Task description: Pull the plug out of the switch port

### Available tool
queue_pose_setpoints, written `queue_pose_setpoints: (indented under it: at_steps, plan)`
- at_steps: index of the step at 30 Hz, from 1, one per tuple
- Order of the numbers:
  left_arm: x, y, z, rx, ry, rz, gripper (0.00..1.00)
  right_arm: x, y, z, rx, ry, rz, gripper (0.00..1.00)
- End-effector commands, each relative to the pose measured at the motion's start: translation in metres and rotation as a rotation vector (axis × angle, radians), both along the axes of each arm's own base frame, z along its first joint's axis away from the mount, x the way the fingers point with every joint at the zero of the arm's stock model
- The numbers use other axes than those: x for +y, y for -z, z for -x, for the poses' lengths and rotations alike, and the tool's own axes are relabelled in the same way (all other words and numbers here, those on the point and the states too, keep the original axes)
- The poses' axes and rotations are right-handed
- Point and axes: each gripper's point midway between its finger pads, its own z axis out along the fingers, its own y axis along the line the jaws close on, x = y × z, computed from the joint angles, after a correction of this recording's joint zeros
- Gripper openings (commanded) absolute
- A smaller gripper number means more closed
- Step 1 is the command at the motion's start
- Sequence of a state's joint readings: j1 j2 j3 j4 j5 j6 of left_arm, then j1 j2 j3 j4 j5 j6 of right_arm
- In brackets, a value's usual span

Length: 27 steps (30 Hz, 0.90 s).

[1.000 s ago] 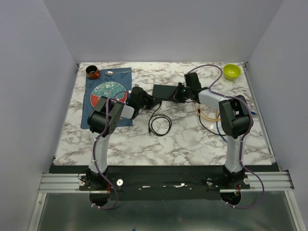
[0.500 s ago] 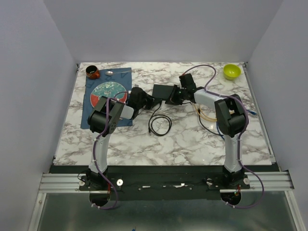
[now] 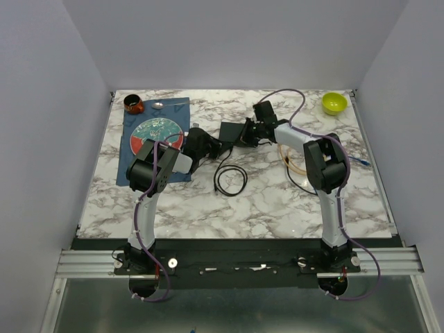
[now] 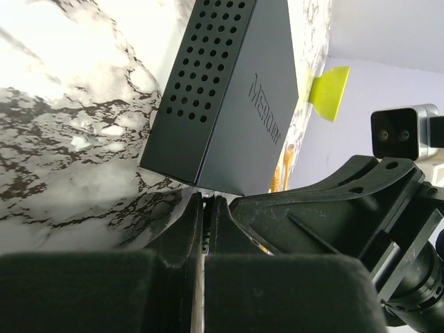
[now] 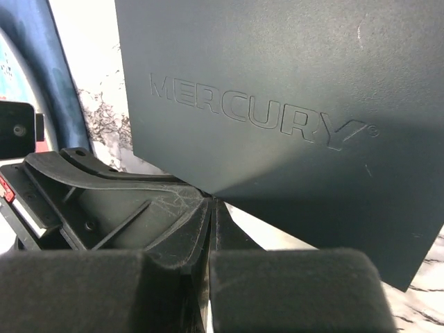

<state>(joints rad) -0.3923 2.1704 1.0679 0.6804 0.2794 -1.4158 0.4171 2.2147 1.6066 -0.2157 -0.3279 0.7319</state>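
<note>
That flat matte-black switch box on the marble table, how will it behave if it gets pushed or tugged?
The flat matte-black switch box is probably stiff and light: a thin shell with a perforated vent side. Lying flat on the smooth marble table, it would likely slide rather than tip when tugged.

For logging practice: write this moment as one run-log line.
left claw shut | right claw shut | matte-black flat rectangular switch between them | plug hidden
</note>
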Motion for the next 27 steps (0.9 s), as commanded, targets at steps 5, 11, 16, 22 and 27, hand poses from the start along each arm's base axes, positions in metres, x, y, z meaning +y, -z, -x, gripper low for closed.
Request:
queue_pose_setpoints:
  at_steps: [5,11,16,22,27]
  plan:
    - [0.015,0.045,0.032,0.137,0.02,-0.068,0.0,-0.004,0.011,-0.013,0.004,0.028,0.032,0.09]
    - [0.02,0.048,0.048,0.147,0.035,-0.088,0.0,-0.002,0.018,-0.012,0.017,0.025,0.032,0.09]
    - [0.024,0.038,0.053,0.123,0.042,-0.097,0.0,-0.001,0.006,-0.015,-0.01,0.023,0.015,0.09]
    - [0.024,-0.021,0.039,-0.034,0.069,-0.108,0.0,-0.017,-0.087,-0.016,-0.238,0.097,-0.018,0.29]
    - [0.018,-0.085,0.034,-0.177,0.1,-0.101,0.0,-0.048,-0.144,-0.002,-0.359,0.21,0.01,0.4]
